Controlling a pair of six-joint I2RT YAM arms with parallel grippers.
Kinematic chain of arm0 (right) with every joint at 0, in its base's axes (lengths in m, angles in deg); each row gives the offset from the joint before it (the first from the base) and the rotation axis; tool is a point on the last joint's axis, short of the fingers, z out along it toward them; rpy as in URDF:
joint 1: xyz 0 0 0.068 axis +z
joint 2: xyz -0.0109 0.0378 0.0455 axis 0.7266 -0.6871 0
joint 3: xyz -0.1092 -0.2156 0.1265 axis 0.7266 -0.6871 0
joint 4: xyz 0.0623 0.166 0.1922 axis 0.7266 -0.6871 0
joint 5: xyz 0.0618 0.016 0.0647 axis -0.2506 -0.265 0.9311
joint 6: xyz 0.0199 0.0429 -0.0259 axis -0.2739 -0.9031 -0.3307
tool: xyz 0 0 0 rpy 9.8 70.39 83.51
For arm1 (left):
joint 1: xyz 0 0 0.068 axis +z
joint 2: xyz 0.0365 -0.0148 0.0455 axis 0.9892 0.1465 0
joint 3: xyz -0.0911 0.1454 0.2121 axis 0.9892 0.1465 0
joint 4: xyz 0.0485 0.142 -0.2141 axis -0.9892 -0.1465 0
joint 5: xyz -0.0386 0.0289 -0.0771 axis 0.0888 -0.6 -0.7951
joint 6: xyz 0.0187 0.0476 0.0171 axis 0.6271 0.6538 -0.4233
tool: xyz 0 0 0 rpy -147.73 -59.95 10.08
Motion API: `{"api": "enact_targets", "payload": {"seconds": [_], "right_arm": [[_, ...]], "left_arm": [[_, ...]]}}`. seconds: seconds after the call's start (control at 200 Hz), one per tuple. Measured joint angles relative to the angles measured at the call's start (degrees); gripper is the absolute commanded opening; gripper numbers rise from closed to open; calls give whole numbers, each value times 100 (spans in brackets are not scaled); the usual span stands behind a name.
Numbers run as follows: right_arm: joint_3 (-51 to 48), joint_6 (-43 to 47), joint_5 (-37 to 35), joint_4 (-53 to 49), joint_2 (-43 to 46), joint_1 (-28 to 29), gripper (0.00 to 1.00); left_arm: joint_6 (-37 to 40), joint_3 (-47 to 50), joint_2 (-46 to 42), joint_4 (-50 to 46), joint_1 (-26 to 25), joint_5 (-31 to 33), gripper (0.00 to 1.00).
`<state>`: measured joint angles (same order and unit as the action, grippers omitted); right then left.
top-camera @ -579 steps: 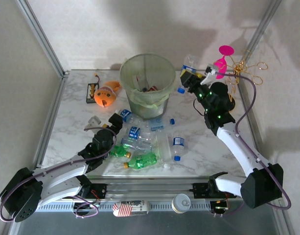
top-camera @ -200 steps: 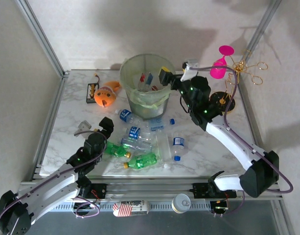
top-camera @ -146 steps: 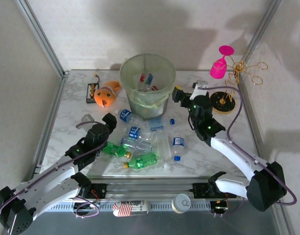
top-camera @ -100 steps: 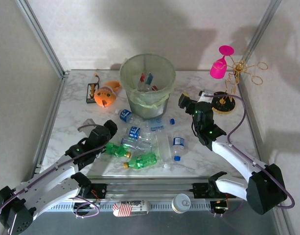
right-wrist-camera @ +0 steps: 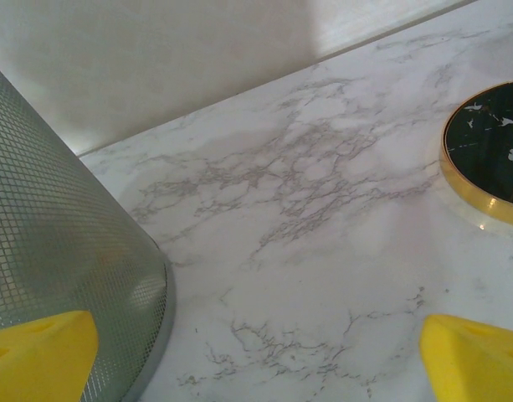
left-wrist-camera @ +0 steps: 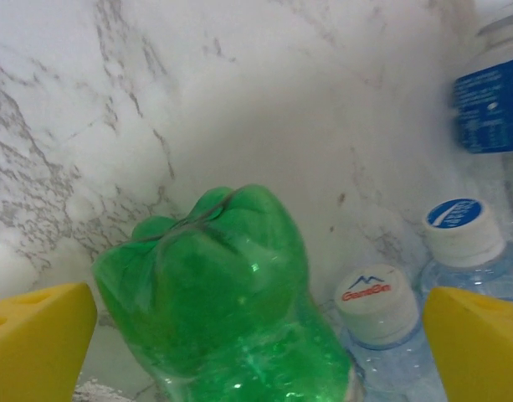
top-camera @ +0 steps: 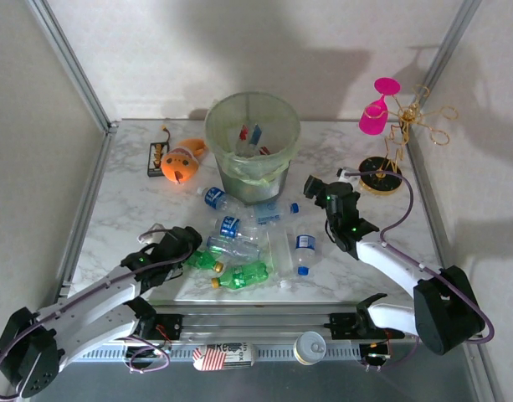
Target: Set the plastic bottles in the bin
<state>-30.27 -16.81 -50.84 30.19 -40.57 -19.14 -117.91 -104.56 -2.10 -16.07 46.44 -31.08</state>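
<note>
A: Top view: why are the left jaws so low?
B: Wide open at a small green plastic bottle (top-camera: pixel 204 260) lying flat on the white marble counter (top-camera: pixel 122 209), cap pointing right; I think they want it for the tall grey round wire-mesh bin (top-camera: pixel 231 172) behind.
A: Left wrist?
B: Its bumpy bottom faces us; its length runs down to the lower right.
A: Right wrist?
B: Right jaws open, empty, beside the bin.

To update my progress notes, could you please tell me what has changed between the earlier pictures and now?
The right claw carried a clear bottle over the bin, let it go inside, then drew back low beside the bin, open and empty. The left claw pulled back, then advanced, open, to straddle the base of a green bottle. The other bottles, plush toy and goblet stayed put.
</note>
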Motion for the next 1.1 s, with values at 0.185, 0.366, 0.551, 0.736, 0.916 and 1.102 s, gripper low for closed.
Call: {"api": "enact_targets", "payload": {"seconds": [0.185,0.366,0.551,0.736,0.916,1.102], "right_arm": [[-42,0,-2,9,44,-46,99],[-122,0,-4,24,83,-98,99],[-129,-2,-2,37,90,-111,99],[-186,-13,-2,35,195,-125,99],[-190,-44,0,37,227,-133,99],[-192,-94,4,37,227,-133,99]], "left_arm": [[-20,-2,601,138,0,-103,99],[-79,-2,800,323,0,-116,94],[-210,72,892,732,0,-118,83],[-396,243,887,925,0,-28,68],[-474,369,737,1104,0,122,60],[-490,426,243,1016,57,424,54]]}}
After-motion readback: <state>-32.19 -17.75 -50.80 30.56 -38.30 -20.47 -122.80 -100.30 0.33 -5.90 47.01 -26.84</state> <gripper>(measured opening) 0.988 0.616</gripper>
